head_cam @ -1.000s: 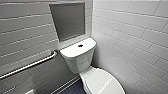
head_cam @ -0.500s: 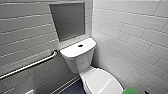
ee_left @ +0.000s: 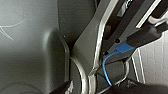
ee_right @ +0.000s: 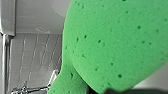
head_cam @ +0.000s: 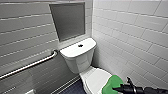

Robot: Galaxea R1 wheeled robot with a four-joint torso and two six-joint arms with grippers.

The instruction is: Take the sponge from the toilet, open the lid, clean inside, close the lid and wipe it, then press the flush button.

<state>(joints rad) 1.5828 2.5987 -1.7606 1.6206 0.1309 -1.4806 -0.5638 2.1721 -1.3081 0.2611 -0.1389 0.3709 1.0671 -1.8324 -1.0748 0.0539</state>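
The white toilet (head_cam: 77, 56) stands in the corner, its boxy tank against the back wall with a dark flush button (head_cam: 80, 45) on top. The white lid (head_cam: 96, 79) lies closed over the bowl. At the lid's near right edge is the bright green sponge (head_cam: 112, 84), with my right gripper (head_cam: 117, 88) shut on it; the dark arm reaches in from the lower right. The sponge (ee_right: 115, 42) also looms large and close in the right wrist view. Whether the sponge touches the lid I cannot tell. The left wrist view shows dark parts of my own body and a blue cable (ee_left: 110, 62).
A steel grab bar (head_cam: 32, 64) slants along the left tiled wall. A grey recessed panel (head_cam: 68, 21) sits above the tank. The right tiled wall (head_cam: 130, 37) stands close beside the toilet. Dark blue floor (head_cam: 72, 88) lies left of the bowl.
The right gripper with the green sponge has come up into the head view at the lower right, over the lid's edge. The toilet and the camera have stayed put.
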